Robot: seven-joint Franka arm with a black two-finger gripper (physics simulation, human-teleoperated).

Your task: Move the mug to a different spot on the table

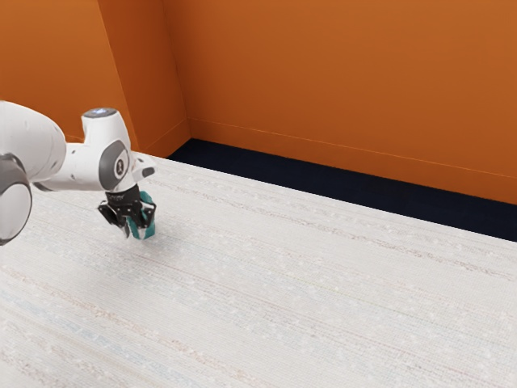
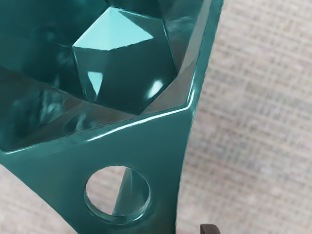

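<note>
Mug (image 1: 144, 224): teal, faceted, its handle (image 2: 163, 161) pierced by a round hole. Location: counter (image 1: 323, 283), toward the exterior view's left, under the arm. End effector (image 1: 129, 217): clasping the mug from two sides. Status: grasp made; whether the base is off the counter is hard to tell. Outstanding: carry, set down elsewhere, release.

A pale, whitish counter (image 1: 323, 283) with fine streaks in its grain fills the lower part of the exterior view. In the wrist view its surface (image 2: 258, 122) reads as grey-beige streaks. Beyond its far edge lies a strip of dark navy floor (image 1: 363, 187). Plain orange walls (image 1: 339, 73) stand behind, with an orange skirting (image 1: 363, 156) along their base and a corner toward the exterior view's left.
</note>
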